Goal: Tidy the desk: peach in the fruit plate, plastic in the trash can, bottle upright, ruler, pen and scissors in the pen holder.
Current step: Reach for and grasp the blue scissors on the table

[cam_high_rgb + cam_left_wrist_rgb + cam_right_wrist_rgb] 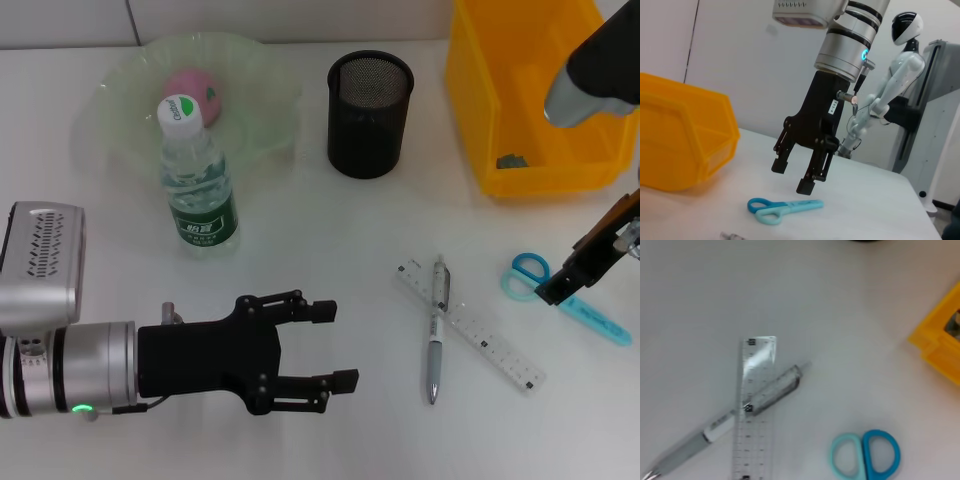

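Note:
My right gripper hangs open just above the blue scissors at the right of the desk. The left wrist view shows it empty, a little above the scissors. The clear ruler and the grey pen lie crossed left of the scissors, and both show in the right wrist view: ruler, pen, scissors. The pink peach lies in the green plate. The bottle stands upright. My left gripper is open and empty at the front left.
The black mesh pen holder stands at the back centre. A yellow bin with a small piece of something inside stands at the back right, also in the left wrist view. A white humanoid robot stands beyond the desk.

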Action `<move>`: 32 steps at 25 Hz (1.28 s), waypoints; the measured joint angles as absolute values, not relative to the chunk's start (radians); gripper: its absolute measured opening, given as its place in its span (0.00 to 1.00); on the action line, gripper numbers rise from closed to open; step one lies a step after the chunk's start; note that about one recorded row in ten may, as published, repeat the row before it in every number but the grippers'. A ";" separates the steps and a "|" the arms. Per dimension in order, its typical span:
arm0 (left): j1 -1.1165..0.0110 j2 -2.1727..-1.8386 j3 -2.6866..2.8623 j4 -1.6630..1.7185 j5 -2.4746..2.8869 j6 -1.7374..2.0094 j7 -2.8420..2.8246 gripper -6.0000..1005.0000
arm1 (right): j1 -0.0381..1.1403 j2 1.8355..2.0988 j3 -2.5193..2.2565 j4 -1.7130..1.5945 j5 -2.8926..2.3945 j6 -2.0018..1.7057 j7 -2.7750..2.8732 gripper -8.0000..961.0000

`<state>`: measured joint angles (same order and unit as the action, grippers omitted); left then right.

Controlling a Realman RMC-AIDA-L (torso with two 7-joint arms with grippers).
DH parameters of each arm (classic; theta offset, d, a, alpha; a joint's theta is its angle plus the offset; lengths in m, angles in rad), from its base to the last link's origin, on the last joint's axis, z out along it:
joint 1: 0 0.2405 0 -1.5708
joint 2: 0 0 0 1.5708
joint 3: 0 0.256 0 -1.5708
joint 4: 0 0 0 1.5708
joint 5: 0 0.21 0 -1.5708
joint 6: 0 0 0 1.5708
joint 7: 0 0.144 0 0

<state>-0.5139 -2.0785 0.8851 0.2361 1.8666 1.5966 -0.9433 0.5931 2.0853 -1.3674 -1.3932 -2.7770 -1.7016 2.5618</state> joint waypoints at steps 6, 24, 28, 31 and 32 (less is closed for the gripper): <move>-0.519 -2.079 0.885 0.228 1.867 1.577 -0.934 0.82 | 0.588 2.086 -1.388 -1.358 -2.788 -1.672 2.579 0.78; -0.531 -2.079 0.885 0.224 1.865 1.554 -0.934 0.82 | 0.552 2.086 -1.438 -1.304 -2.790 -1.589 2.599 0.72; -0.531 -2.079 0.885 0.222 1.865 1.550 -0.934 0.82 | 0.551 2.085 -1.472 -1.288 -2.792 -1.562 2.596 0.62; -0.531 -2.079 0.885 0.221 1.865 1.549 -0.934 0.82 | 0.549 2.085 -1.482 -1.287 -2.794 -1.557 2.594 0.55; -0.531 -2.079 0.885 0.221 1.865 1.549 -0.934 0.82 | 0.549 2.085 -1.484 -1.287 -2.795 -1.556 2.594 0.53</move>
<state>-0.5310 -2.0785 0.8851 0.2206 1.8653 1.5492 -0.9342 0.5491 2.0849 -1.4844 -1.2867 -2.7952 -1.5562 2.5936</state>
